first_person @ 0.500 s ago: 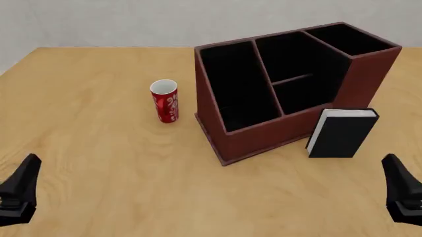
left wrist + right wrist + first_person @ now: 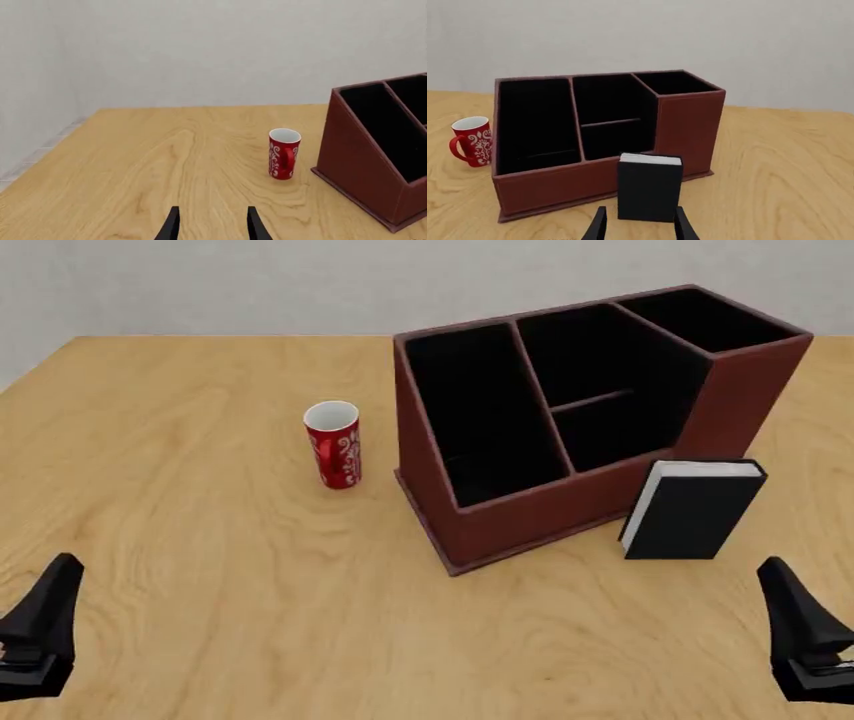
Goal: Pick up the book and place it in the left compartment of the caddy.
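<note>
Your wooden table (image 2: 200,540) runs wide and bare along its near edge, under a pale wall.

The caddy (image 2: 587,490) stands right of centre, its left compartment (image 2: 481,410) empty. The book (image 2: 690,510) stands upright just beside the caddy's front right corner. The red cup (image 2: 334,444) sits apart on the left. Your left gripper (image 2: 212,227) and right gripper (image 2: 638,225) hang low, fingers spread, holding nothing.

Bright even light, sharp renders, soft faint shadows, no glare
</note>
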`<action>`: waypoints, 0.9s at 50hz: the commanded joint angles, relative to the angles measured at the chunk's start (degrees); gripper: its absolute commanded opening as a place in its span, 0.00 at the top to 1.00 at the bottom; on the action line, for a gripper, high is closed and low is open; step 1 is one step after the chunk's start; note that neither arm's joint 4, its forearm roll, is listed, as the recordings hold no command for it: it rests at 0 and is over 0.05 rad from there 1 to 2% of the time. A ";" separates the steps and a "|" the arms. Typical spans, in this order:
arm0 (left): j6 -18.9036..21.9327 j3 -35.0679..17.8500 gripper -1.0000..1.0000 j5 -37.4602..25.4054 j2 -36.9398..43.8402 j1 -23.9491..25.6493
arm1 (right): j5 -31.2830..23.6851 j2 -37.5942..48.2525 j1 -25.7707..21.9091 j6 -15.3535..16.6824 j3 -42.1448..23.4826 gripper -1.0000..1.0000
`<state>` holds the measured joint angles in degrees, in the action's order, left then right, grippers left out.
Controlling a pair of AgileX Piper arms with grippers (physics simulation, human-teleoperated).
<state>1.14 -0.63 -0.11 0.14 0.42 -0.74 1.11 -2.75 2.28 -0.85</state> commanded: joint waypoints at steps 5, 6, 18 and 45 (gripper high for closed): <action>1.73 0.25 0.00 1.21 -0.13 0.93 | -6.74 -0.43 -3.92 10.35 -4.89 0.00; 1.69 0.29 0.00 1.23 -0.13 0.99 | -7.47 -0.09 -4.49 10.97 -5.31 0.00; 2.25 0.29 0.00 2.39 -0.13 0.57 | -12.44 7.15 -8.53 23.52 -10.74 0.00; 4.15 -0.65 0.00 3.82 -0.14 0.89 | -29.57 27.65 -11.43 38.40 -28.40 0.00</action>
<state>5.00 -1.28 3.25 0.01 1.31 -23.17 22.61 -13.51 36.48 -22.37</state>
